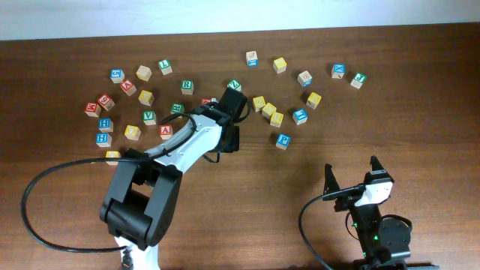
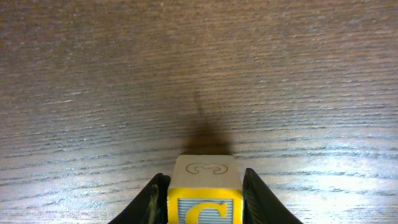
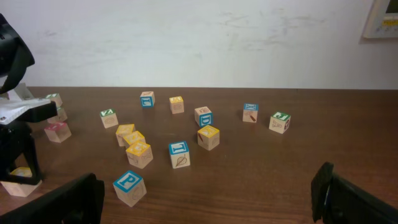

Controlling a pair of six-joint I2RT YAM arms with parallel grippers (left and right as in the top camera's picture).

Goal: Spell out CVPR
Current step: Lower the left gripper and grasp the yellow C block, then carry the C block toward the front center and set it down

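Observation:
A yellow C cube (image 2: pixel 204 210) sits between the fingers of my left gripper (image 2: pixel 204 176), which is shut on it with both black jaws against its sides. The cube hangs at or just above the bare wood. From overhead the left gripper (image 1: pixel 229 139) covers that cube near the table's middle. The blue P cube (image 1: pixel 283 140) lies to its right, also seen as the blue P cube (image 3: pixel 129 186). A green V cube (image 1: pixel 149 117) and a green R cube (image 1: pixel 187 86) rest in the left cluster. My right gripper (image 1: pixel 351 169) stands open and empty near the front edge.
Loose letter cubes lie in two groups, a left cluster (image 1: pixel 127 86) and a right group (image 1: pixel 270 112), with more cubes along the back right (image 1: pixel 339 71). Bare dark wood lies in front of both grippers. A black cable (image 1: pixel 45 195) loops at the front left.

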